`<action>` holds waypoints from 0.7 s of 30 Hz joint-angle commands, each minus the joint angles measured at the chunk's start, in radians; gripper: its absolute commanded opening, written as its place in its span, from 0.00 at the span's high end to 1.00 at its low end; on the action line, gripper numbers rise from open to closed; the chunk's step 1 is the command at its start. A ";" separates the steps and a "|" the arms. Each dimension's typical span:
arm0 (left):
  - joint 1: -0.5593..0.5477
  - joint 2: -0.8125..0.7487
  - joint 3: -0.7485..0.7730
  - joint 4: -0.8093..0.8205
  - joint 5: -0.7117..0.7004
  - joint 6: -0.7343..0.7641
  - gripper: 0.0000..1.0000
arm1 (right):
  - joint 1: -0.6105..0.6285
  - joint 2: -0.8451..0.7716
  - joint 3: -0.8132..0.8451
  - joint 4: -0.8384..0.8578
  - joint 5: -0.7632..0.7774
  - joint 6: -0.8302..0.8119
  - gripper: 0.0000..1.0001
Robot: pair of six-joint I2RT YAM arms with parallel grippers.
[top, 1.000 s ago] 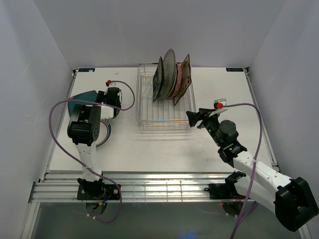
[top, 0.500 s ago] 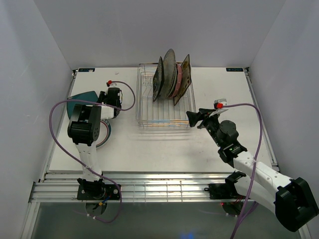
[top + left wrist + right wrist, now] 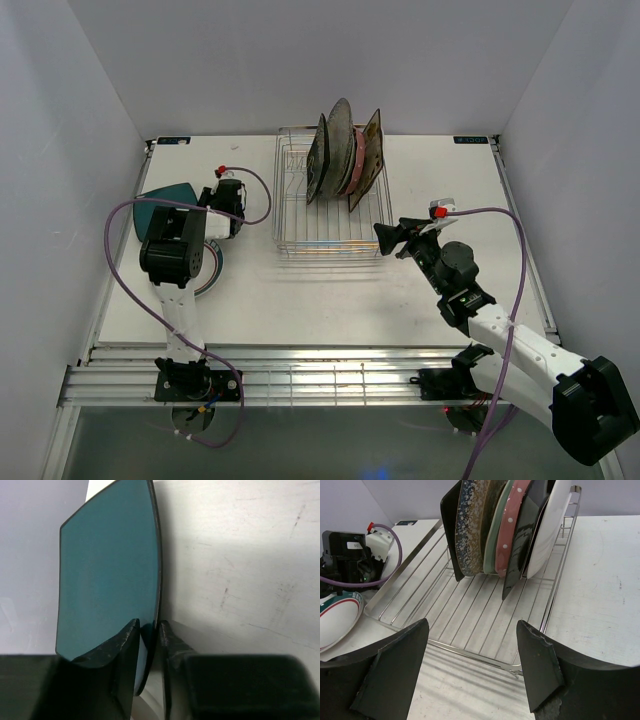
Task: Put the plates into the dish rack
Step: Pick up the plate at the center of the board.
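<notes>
My left hand pinches the rim of the teal plate, which reaches ahead of my fingers above the counter. My right hand hangs spread before the dish rack, plates upright at its far end.

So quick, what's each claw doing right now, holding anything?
Left claw: closed on the rim of the glossy teal plate.
Right claw: open, holding nothing.
</notes>
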 commanded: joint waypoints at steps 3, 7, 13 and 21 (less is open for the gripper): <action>0.007 -0.014 0.020 -0.001 -0.016 0.000 0.71 | -0.002 -0.018 0.001 0.042 0.007 -0.001 0.24; 0.007 -0.011 0.022 -0.001 -0.016 0.001 0.76 | -0.002 -0.018 -0.001 0.042 0.007 -0.001 0.24; 0.007 -0.009 0.026 -0.001 -0.019 0.004 0.97 | -0.002 -0.010 0.004 0.044 0.010 -0.002 0.24; 0.007 0.009 0.043 0.004 -0.038 0.030 1.00 | -0.002 0.000 0.010 0.044 0.009 -0.001 0.24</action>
